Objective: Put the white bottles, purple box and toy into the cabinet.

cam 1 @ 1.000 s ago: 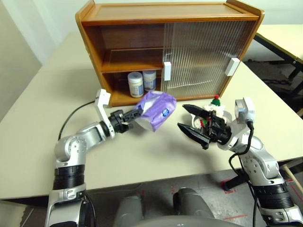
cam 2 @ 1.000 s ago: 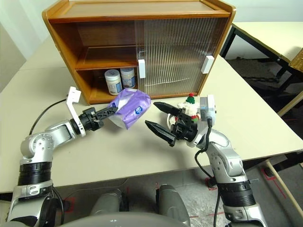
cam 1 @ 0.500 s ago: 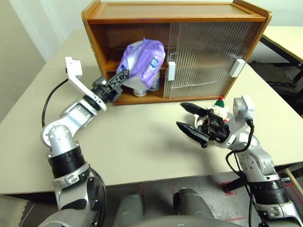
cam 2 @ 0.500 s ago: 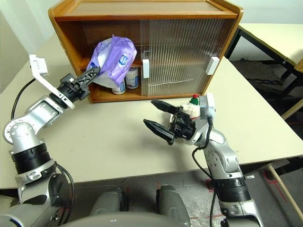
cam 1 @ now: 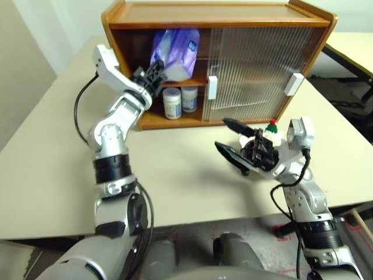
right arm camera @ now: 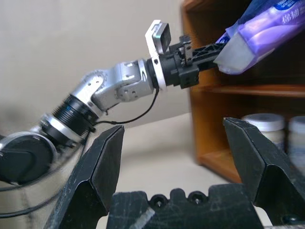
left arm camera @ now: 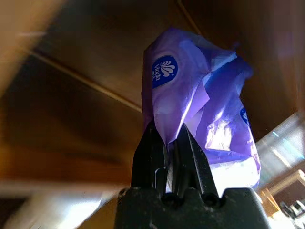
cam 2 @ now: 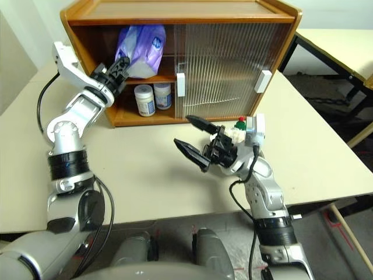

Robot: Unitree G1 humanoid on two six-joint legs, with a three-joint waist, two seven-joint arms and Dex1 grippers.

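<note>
The brown cabinet [cam 1: 215, 23] stands at the back of the table, its left half open. My left gripper [cam 1: 156, 69] is shut on the edge of the purple box [cam 1: 175, 49] and holds it up in the mouth of the upper shelf. In the left wrist view the purple box [left arm camera: 200, 105] hangs past the closed fingers, inside the cabinet. Two white bottles [cam 1: 171, 104] [cam 1: 188, 98] stand side by side on the lower shelf. My right gripper [cam 1: 230, 143] hovers open over the table with nothing in it. The toy [cam 1: 269, 131] sits on the table just behind it.
Ribbed sliding doors with white handles [cam 1: 212, 87] [cam 1: 293, 83] cover the cabinet's right part. The beige table [cam 1: 175, 175] stretches in front of the cabinet. A second table [cam 1: 349, 44] stands at the back right. A black cable trails from my left arm.
My left gripper has risen and gone forward with the purple box, from low over the table up to the cabinet's upper shelf. The right gripper has stayed open and nearly still.
</note>
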